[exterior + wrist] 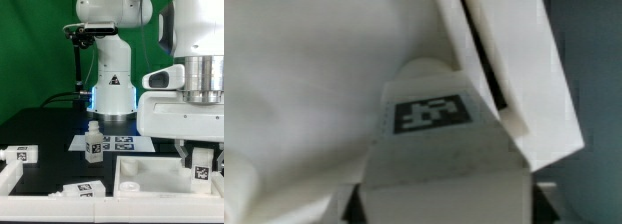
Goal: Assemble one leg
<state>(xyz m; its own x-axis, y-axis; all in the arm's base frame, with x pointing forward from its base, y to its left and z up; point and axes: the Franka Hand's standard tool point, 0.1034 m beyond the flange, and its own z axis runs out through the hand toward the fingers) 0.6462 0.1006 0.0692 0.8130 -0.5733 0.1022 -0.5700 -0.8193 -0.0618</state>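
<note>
My gripper [203, 158] is at the exterior view's right, shut on a leg [201, 170], a small white block with a black-and-white tag, held upright over the right corner of the white tray-like tabletop [150, 176]. In the wrist view the held leg [434, 115] fills the middle between the jaws, its tag facing the camera and its far end against the tabletop's edge [491, 60]. The gripper [446, 203] closes on its upper part. Whether the leg's end sits in a corner hole is hidden.
Another leg [95, 143] stands upright by the marker board [122, 142]. One leg [22, 155] lies at the exterior view's left and another [84, 188] lies near the front. The robot's base [112, 85] stands behind.
</note>
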